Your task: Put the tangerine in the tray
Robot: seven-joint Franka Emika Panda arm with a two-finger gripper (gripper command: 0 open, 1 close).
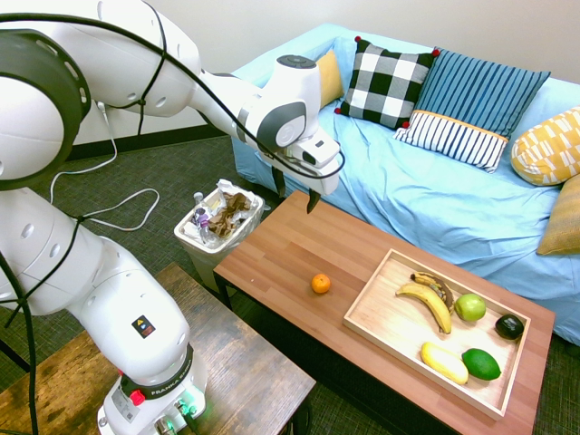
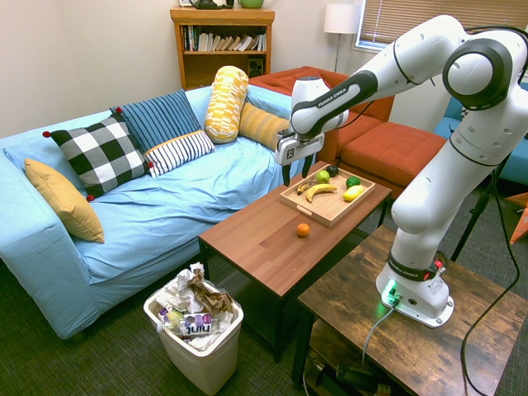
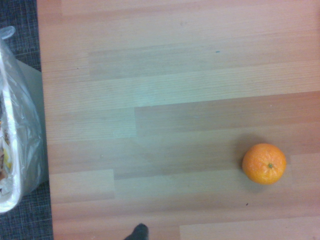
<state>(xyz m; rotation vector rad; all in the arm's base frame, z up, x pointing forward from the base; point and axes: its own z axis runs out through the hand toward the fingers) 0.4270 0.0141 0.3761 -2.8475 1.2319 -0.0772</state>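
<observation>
A wide-open, empty gripper hangs above the desk, apart from the tangerine beside the tray.

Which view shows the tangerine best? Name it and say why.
The wrist view: the tangerine appears large and unobstructed from above, its stem dimple visible, on bare table. Both exterior views show it only as a small orange ball short of the tray.

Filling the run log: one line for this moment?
gripper: open, empty, above table | tangerine: on table, outside tray | stage: pre-grasp
</observation>
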